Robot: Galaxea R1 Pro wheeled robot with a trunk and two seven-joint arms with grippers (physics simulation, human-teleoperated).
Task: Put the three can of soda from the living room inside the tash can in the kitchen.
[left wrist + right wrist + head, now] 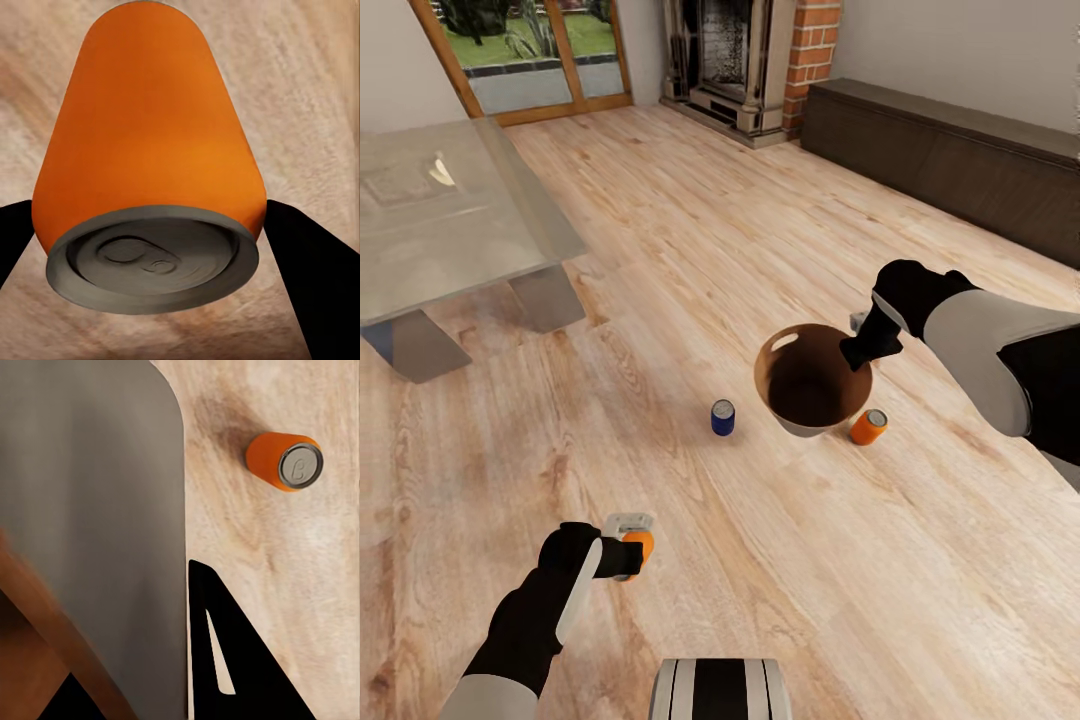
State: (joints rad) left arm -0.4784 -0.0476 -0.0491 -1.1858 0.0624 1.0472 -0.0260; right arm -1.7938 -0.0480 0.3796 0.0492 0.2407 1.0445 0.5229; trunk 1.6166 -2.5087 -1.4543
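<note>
Gripping an orange can [639,548], the left gripper [628,553] is shown; the bin [812,380] rim is clamped by the right gripper [857,350]; blue can [722,417] stands nearby.

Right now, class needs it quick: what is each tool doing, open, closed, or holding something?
Left tool: closed on an orange cylindrical soda can.
Right tool: closed on the rim of the round, brown-lined pale bin.

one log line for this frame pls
left gripper: holds orange can | right gripper: holds bin rim | floor: blue can, orange can
</note>
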